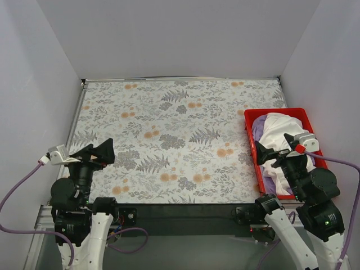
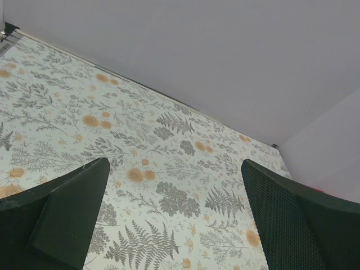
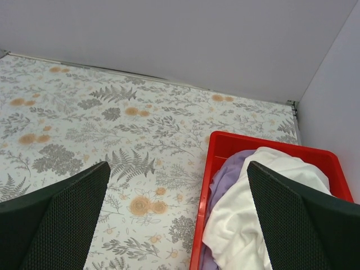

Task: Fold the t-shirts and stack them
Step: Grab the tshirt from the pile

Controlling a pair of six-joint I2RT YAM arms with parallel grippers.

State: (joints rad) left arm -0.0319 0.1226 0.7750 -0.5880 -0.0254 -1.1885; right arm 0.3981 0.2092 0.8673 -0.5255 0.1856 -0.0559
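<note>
The white t-shirt (image 1: 278,130) lies crumpled on top of the lavender t-shirt (image 1: 257,130) inside a red bin at the table's right side. Both show in the right wrist view, the white one (image 3: 253,214) over the lavender one (image 3: 225,177). No graphic shows on the white one. My right gripper (image 1: 273,147) is open and empty, hovering over the bin's near part above the shirts. My left gripper (image 1: 97,152) is open and empty, above the tablecloth at the near left, far from the shirts.
The red bin (image 1: 275,112) stands against the right wall; its rim shows in the right wrist view (image 3: 202,197). The floral tablecloth (image 1: 180,135) covers the table, also in the left wrist view (image 2: 169,169). White walls enclose the back and sides.
</note>
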